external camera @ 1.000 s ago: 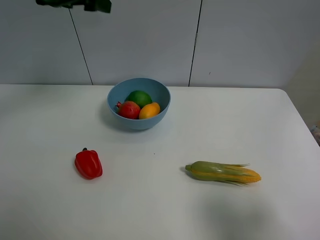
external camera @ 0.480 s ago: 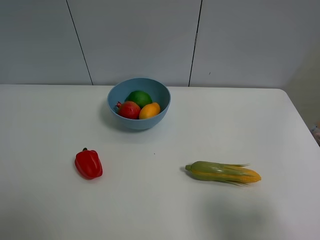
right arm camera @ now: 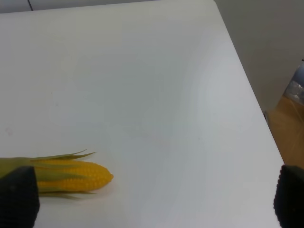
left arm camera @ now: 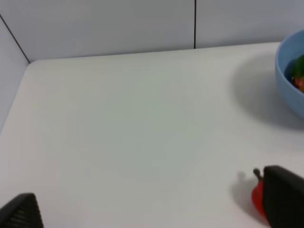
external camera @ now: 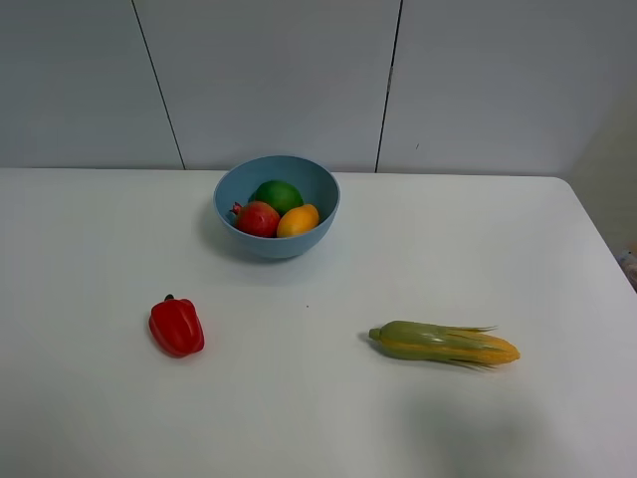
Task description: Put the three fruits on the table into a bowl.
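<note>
The light-blue bowl stands at the back middle of the white table. In it lie the red pomegranate, the green lime and the orange-yellow mango. Neither arm shows in the exterior high view. In the left wrist view my left gripper is open and empty over bare table, with the bowl at the frame's edge. In the right wrist view my right gripper is open and empty above the table near the corn.
A red bell pepper lies front left and also shows behind a left finger. A husked corn cob lies front right; it shows in the right wrist view. The table's right edge is close by.
A dark arm part at the top left of the exterior high view one second ago has left the picture. The fruits, bowl, pepper and corn have not moved.
</note>
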Controlling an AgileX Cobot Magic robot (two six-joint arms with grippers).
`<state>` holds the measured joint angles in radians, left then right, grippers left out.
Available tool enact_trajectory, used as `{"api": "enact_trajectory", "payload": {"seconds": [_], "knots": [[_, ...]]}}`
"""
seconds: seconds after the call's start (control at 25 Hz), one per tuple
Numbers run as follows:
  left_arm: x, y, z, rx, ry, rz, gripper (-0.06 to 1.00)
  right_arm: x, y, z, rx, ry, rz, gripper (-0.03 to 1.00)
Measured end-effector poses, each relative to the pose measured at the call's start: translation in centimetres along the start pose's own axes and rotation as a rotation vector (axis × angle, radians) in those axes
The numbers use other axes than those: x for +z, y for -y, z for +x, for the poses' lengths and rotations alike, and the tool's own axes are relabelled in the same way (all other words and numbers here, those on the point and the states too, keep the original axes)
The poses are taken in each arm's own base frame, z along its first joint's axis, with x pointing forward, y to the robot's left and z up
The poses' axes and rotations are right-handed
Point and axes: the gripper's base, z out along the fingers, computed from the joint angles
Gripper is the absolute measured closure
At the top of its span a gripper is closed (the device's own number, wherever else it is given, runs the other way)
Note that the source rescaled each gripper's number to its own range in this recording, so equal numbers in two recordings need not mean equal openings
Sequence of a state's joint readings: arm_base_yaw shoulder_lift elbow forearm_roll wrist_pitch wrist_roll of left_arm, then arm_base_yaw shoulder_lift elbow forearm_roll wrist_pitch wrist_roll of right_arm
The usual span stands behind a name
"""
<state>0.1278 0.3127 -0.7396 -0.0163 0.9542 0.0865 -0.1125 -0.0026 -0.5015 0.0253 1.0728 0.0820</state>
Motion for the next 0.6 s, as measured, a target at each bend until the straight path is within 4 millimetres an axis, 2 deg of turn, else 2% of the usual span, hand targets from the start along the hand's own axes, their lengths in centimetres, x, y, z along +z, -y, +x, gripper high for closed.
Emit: {"api": "enact_trajectory", "payload": {"seconds": [0.16,0.32,0.44,0.6], "knots": [[-0.9,0.3,4.2,0.000,0.044,-0.003,0.08,0.0,0.0,0.0,0.000,0.000,0.000,-0.03],[-1.1,0.5,6.7,-0.062,-0.009,0.001,0.08,0.0,0.0,0.0,0.000,0.000,0.000,-0.03],[-0.7,0.6,7.8,-0.095,-0.035,-0.002,0.08,0.0,0.0,0.0,0.000,0.000,0.000,-0.03],[-0.5,0.6,8.1,-0.103,-0.024,-0.005,0.08,0.0,0.0,0.0,0.000,0.000,0.000,-0.03]]}}
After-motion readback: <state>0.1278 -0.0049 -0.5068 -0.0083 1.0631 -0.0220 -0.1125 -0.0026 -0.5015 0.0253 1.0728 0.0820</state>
